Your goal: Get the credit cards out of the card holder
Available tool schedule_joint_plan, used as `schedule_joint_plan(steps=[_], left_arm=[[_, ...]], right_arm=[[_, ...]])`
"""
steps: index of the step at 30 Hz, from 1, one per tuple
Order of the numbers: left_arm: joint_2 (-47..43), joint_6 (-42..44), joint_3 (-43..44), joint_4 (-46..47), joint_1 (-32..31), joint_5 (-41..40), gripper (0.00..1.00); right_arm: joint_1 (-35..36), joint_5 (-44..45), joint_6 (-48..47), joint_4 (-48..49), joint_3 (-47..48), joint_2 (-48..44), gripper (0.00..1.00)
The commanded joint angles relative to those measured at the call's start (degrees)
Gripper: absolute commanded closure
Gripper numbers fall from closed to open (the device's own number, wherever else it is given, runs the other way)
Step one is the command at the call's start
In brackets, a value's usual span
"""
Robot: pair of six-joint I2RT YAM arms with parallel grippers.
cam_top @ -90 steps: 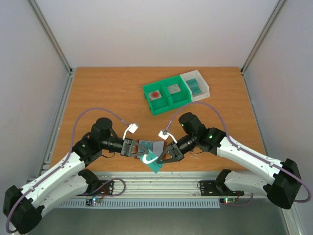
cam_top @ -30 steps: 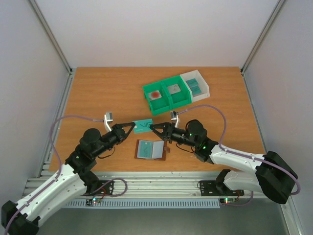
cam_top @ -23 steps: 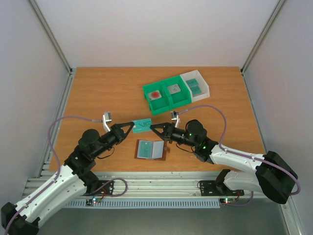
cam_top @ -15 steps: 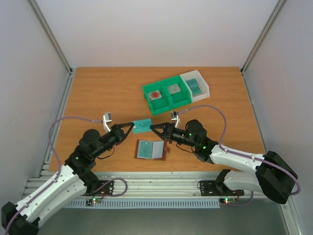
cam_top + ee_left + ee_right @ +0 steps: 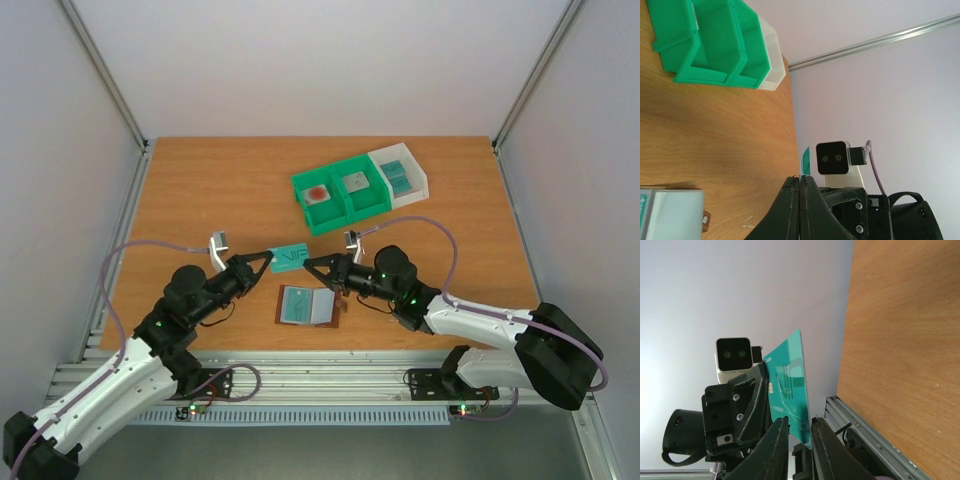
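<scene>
Card in the air between my two pincers

One teal credit card [image 5: 290, 256] is lifted above the counter [image 5: 220, 190], well clear of the wood. My left pincer [image 5: 268, 257] is clenched on its left end. In the left wrist view the two fingers [image 5: 792, 200] lie flat together, and only the thin teal edge of the card shows past their tips.

My right pincer [image 5: 307, 264] meets the same card from the other side. In the right wrist view its jaws stand a little apart, with the lower corner of the card between them. I cannot tell if the pads already press on the card or only stand around it.

The card holder [image 5: 308, 305] lies open and flat on the counter, just below the lifted card and nearer to my bases. Its grey-blue inner panels face up. Neither pincer touches it.

Farther back stands a green bin [image 5: 345, 215] with a white bin [image 5: 412, 197] joined at its right. More teal cards [image 5: 398, 180] lie in the white bin. The green bin has a red-spotted tile [image 5: 318, 193] and a grey square [image 5: 354, 183].
</scene>
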Motion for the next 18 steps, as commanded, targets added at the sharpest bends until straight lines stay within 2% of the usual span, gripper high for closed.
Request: schedule_joint_plan(steps=[1, 3, 7, 12, 14, 15, 17, 18], left_arm=[[-0.9, -0.11, -0.9, 2.06, 0.04, -2.3, 1.0], [-1.05, -0.07, -1.07, 2.01, 0.05, -2.24, 1.0], [-1.77, -0.1, -1.18, 0.93, 0.0, -2.59, 1.0], [-3.03, -0.04, -1.26, -0.78, 0.0, -3.58, 0.96], [-3.43, 0.12, -1.27, -1.52, 0.0, -4.21, 0.84], [-3.62, 0.24, -1.2, -2.24, 0.0, -4.52, 0.75], [-4.22, 0.67, -0.62, -3.38, -0.01, -4.97, 0.52], [-4.51, 1.01, -0.15, -5.56, -0.01, -5.16, 0.44]], right_arm=[[0.79, -0.05, 1.2, 3.19, 0.19, 0.9, 0.86], [0.8, 0.21, 1.24, 3.01, 0.05, 0.69, 0.88], [0.87, 1.14, 0.21, 1.3, -0.02, -0.71, 0.98], [0.84, 1.12, -1.91, -2.0, 1.06, -2.37, 0.99], [0.8, 1.0, -2.65, -2.79, 1.35, -2.67, 0.99], [0.81, 0.96, -3.13, -3.46, 1.58, -2.79, 0.99], [0.83, 0.82, -4.65, -6.31, 2.48, -3.52, 0.99], [0.82, 0.88, -5.74, -8.07, 3.07, -4.08, 0.99]])
